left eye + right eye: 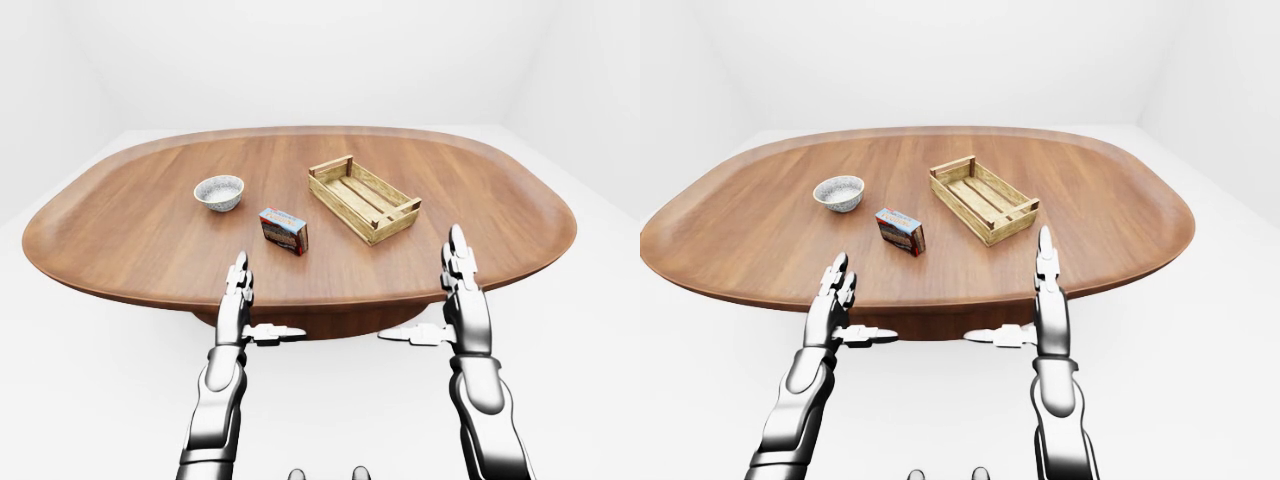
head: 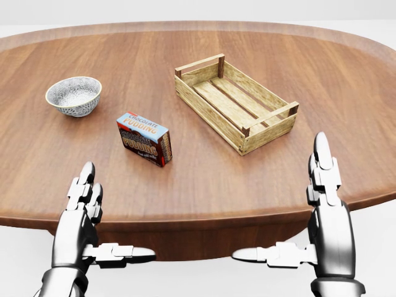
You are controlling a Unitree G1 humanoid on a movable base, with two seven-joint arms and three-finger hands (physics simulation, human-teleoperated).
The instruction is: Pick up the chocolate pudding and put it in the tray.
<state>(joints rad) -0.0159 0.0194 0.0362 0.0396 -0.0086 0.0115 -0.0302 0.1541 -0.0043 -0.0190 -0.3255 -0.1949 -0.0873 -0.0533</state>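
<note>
- One pudding box (image 2: 144,138) stands on the wooden surface (image 2: 346,93), between the bowl (image 2: 73,95) at its upper left and the slatted tray (image 2: 234,102) at its upper right in the head view, apart from both
- Judging by its look, it is a small cardboard carton: probably light, stiff enough to keep its shape, yet easy to dent if squeezed hard; the printed faces may be a little slick
- It rests on a long edge with the big label face leaning toward the camera; its long axis runs from upper left to lower right in the head view, roughly parallel to the tray's long side
- Best hold, I think, is across the thin dimension, fingers on the two broad faces (the short ends would give less contact)
- Left robot hand (image 2: 81,204) hangs near the surface's lower edge, fingers spread and thumb out sideways, holding nothing
- Right robot hand (image 2: 325,185) is likewise spread and empty, below the tray, well apart from the box
</note>
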